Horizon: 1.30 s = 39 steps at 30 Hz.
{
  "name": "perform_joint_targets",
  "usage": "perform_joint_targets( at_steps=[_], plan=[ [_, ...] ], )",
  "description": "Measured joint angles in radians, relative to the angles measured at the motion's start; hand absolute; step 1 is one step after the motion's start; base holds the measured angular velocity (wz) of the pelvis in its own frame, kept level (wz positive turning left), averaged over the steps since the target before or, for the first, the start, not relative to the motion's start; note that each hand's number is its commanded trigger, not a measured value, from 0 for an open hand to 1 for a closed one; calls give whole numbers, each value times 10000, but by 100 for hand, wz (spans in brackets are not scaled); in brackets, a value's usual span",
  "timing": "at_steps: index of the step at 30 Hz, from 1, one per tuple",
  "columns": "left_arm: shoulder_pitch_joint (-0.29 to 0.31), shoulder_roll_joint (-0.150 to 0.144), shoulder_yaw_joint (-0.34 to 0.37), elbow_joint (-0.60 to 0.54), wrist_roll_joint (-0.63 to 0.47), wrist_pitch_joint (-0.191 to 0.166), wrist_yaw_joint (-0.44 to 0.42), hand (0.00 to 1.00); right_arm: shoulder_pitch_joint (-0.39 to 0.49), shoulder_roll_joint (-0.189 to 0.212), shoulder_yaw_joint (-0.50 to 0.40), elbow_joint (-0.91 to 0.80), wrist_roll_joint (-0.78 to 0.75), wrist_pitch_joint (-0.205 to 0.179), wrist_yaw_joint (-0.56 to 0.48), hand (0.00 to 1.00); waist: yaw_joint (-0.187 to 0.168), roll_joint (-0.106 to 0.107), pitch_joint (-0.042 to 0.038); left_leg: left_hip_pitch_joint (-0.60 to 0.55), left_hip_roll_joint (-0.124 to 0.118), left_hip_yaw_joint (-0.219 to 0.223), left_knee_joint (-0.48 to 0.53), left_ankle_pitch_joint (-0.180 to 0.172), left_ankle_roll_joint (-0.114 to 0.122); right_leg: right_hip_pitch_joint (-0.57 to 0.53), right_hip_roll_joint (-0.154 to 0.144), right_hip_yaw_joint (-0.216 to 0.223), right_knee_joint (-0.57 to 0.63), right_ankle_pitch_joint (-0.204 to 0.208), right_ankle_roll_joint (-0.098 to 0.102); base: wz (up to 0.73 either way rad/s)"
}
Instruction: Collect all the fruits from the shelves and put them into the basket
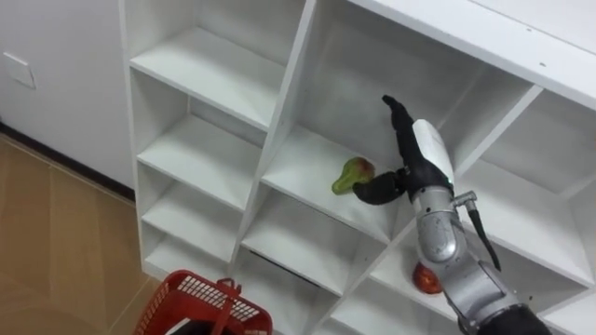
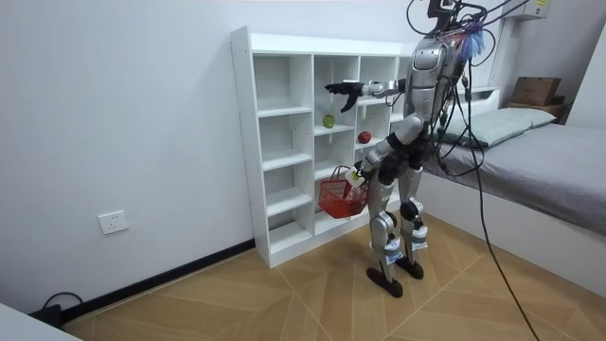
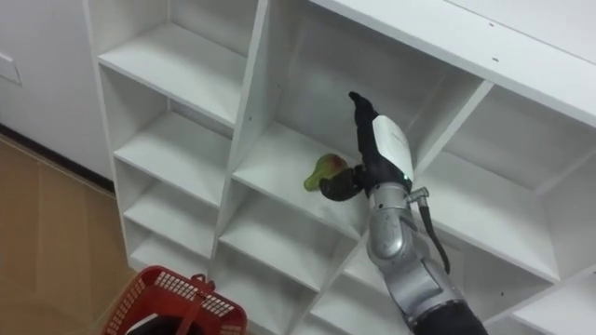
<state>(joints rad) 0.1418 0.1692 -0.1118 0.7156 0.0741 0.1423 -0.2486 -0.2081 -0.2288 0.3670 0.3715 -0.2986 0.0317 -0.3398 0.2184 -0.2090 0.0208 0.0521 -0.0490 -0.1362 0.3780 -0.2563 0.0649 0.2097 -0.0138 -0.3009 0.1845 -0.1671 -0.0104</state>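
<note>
A green pear-shaped fruit [image 1: 351, 175] lies in a top compartment of the white closet [image 1: 279, 112]. My right hand [image 1: 413, 154] is inside that compartment, just right of the fruit. Its fingers point straight ahead and its thumb reaches toward the fruit's side; the hand is open and holds nothing. A red fruit [image 1: 426, 277] lies one shelf lower, to the right, partly behind my forearm. My left hand [image 2: 357, 176] hangs low at the closet front, shut on the handle of a red wire basket [image 1: 207, 302].
I stand facing the closet, close to it. Its other compartments [image 1: 200, 70] hold nothing. Wooden floor [image 1: 56, 242] lies to the left, and a bed [image 2: 540, 156] stands behind me on the room view's right.
</note>
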Motion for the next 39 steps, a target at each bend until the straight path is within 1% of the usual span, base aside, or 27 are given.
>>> perform_joint_targets(
  at_steps=[3,4,7,11,12,15,16,17,19,22,31,35,39],
  plan=[
    [161,-3,145,-162,63,5,-6,100,276,-119,0,-287,-146,-2,164,0,-66,24,-13,36,0,18,-1,-1,2,31,-3,2,3,0,0,0],
    [233,-3,203,-258,65,5,-7,100,375,-125,0,-332,-245,-2,175,0,-134,31,-16,31,0,18,13,-1,2,31,-4,1,9,0,0,0],
    [290,4,307,-284,63,2,-11,100,447,-123,31,-345,-311,-91,375,0,-192,69,-31,19,-3,21,41,0,0,29,-4,1,24,0,0,0],
    [314,2,342,-285,64,2,-11,100,447,-125,29,-306,-349,-85,396,0,-194,70,-33,0,-9,-2,60,-1,-3,24,3,23,41,0,0,0],
    [314,2,344,-285,64,0,-11,100,443,-125,27,-178,-552,-93,460,0,-194,70,-33,-31,-8,-14,83,-2,-4,10,10,21,41,1,-1,4],
    [316,14,341,-285,-49,-135,-9,100,434,-109,27,208,-820,-172,651,0,-161,114,-47,-276,-3,-35,217,-12,-12,-187,9,7,84,4,-6,1],
    [315,11,335,-285,-77,-208,-3,100,430,-109,28,322,-966,-183,661,0,-158,161,-39,-374,-5,-33,246,-8,-10,-284,-2,-7,136,5,-8,0],
    [312,5,315,-285,-217,-218,6,100,414,-104,28,475,-1011,-227,680,0,-121,239,-71,-471,0,-31,299,-9,-9,-404,-10,-30,220,5,-8,0],
    [315,-4,321,-285,-238,-289,-7,100,410,-103,11,624,-1165,-225,681,0,-1,302,-98,-552,-4,-3,298,-4,-4,-519,-20,-36,242,5,-8,-5],
    [316,-40,329,-296,-235,-383,-55,100,270,-103,-13,953,-1463,-223,680,0,101,316,-92,-596,-4,-23,291,-3,-5,-574,-20,-36,237,4,-9,0],
    [323,-19,429,-370,-277,-423,-199,100,-391,-105,-389,992,-1887,-257,592,0,148,333,-76,-671,20,45,173,18,-12,-747,-14,-12,195,6,-13,-1],
    [462,-3,600,-370,-430,-607,-201,100,-441,-96,-385,1004,-2334,-263,565,0,131,343,-55,-591,23,93,52,19,-4,-725,-27,-10,182,5,-13,-4],
    [511,12,666,-370,-453,-663,-203,100,-442,-98,-386,1004,-2396,-263,565,0,127,339,-50,-590,22,108,2,17,5,-723,-38,-6,184,4,-10,0]
  ],
)
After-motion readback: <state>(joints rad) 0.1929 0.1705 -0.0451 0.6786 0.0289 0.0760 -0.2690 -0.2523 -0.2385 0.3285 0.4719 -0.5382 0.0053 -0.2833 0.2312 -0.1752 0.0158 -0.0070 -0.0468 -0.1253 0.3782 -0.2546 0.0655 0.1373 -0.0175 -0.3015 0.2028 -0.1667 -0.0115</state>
